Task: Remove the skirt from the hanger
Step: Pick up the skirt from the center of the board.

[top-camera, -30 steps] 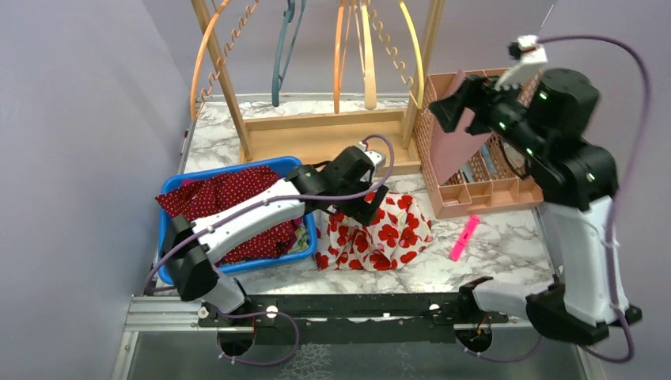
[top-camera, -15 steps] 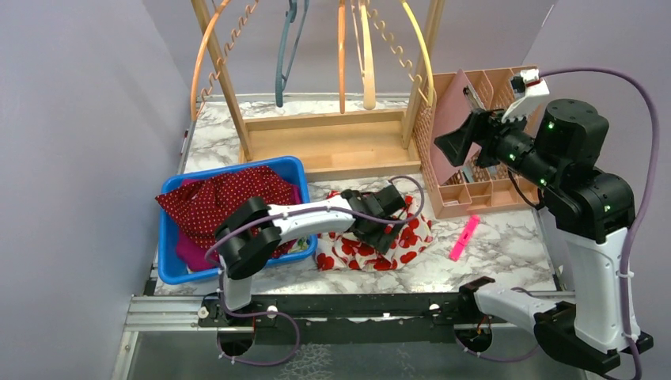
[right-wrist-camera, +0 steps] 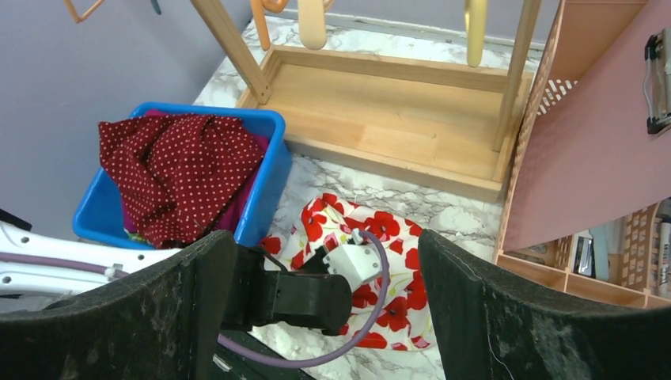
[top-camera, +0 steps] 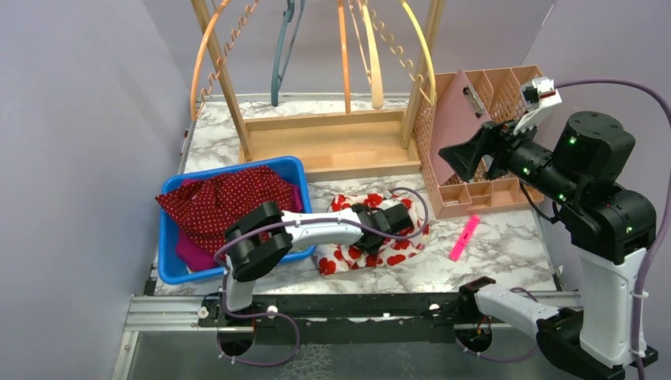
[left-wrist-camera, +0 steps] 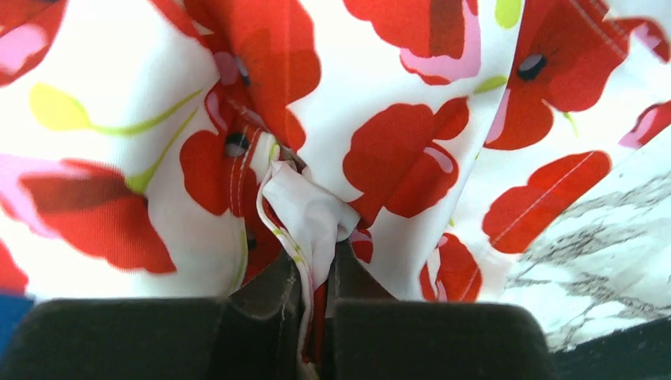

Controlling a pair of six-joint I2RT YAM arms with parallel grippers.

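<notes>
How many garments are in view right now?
3: the poppy-print skirt on the table; a red polka-dot garment atop the blue bin; magenta fabric beneath it. More may lie hidden there.

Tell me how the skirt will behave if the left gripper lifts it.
Probably floppy: the skirt lies crumpled in soft folds. Likely light, since the left gripper pinches only a thin fold. It should drape and trail rather than rise as one piece.
</notes>
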